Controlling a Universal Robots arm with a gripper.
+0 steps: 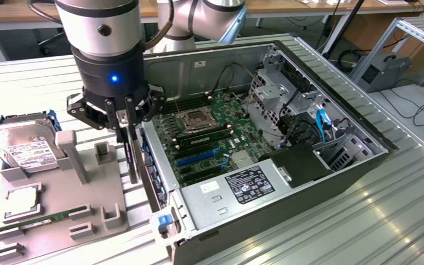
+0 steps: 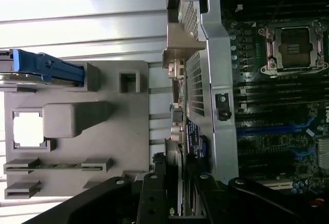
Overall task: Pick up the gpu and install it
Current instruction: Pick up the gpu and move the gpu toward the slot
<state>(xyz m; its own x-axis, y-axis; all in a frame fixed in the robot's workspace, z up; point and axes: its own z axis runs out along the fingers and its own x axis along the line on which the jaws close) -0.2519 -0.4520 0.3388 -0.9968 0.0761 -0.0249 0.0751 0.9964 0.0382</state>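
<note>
**GPU held on edge beside the open case**

Exterior view: the arm [image 1: 101, 33] stands straight up and down, its wrist pointing at the table. The gripper [image 1: 127, 122] is over the gap between the grey fixture [image 1: 57, 190] and the computer case [image 1: 205, 207]. Its jaws are closed partway, clamped on the top edge of the gpu [image 1: 134, 157]. The card hangs on edge, lifted clear of the fixture, just beside the case wall on the exterior view's left. The hard drive [image 1: 20, 146] stands at the fixture's far end, and a RAM stick [image 1: 31, 222] lies at its near end. The motherboard [image 1: 205, 138] lies exposed inside the case.

Wrist view: the gripper [image 2: 177, 201] pinches the gpu [image 2: 181, 178] edge-on between its fingers. The fixture [image 2: 128, 131] is on one side and the case's perforated rear wall [image 2: 198, 80] on the other.
</note>
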